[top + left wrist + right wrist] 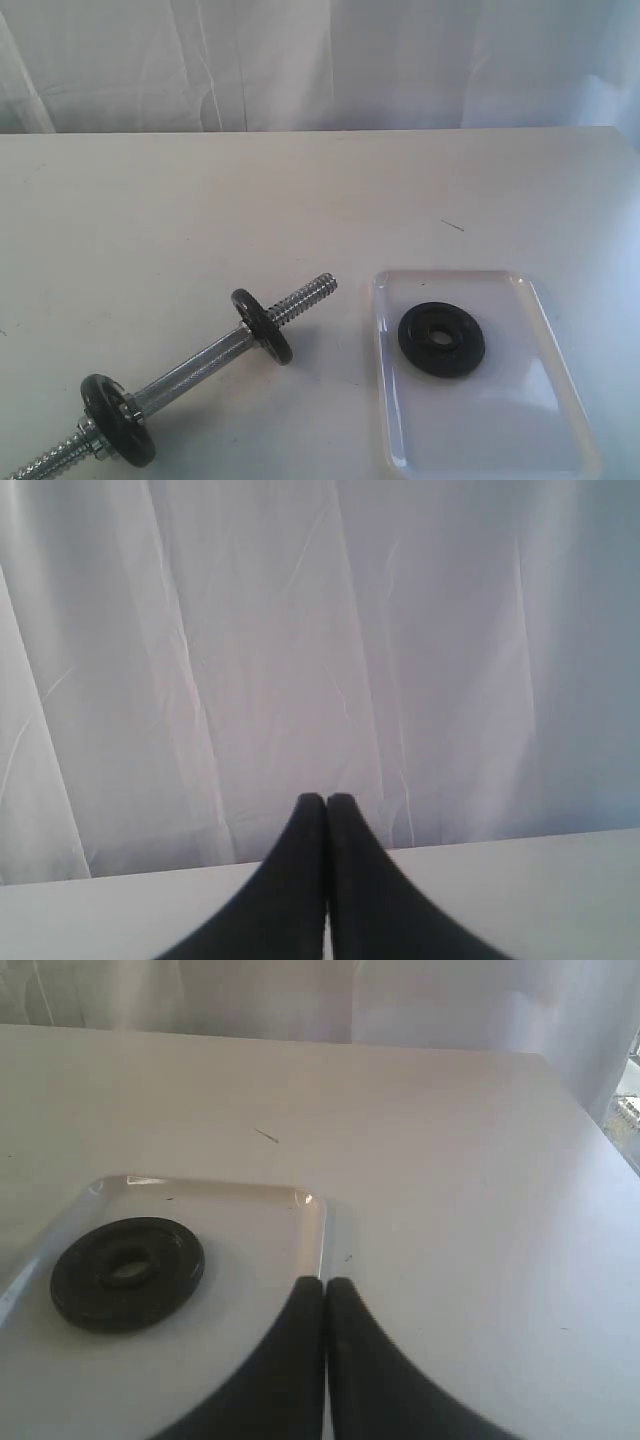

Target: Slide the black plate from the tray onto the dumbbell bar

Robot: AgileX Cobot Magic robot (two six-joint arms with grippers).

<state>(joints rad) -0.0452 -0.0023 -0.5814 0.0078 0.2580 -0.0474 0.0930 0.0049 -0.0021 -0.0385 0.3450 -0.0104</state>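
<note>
The black plate (441, 339) lies flat in the far half of the translucent-white tray (520, 420) at the right front of the table; it also shows in the right wrist view as the black plate (127, 1272) on the tray (250, 1260). The chrome dumbbell bar (195, 370) lies diagonally at the left front, with a black disc (262, 325) near its bare threaded end and another (118, 420) lower down. My right gripper (326, 1282) is shut and empty, short of the tray on its near side. My left gripper (326, 798) is shut, empty, facing the curtain. Neither arm shows in the exterior view.
A white curtain (320, 60) hangs behind the white table (300, 200). A small dark mark (452, 225) lies on the tabletop beyond the tray. The table's right edge (600, 1130) runs well clear of the tray.
</note>
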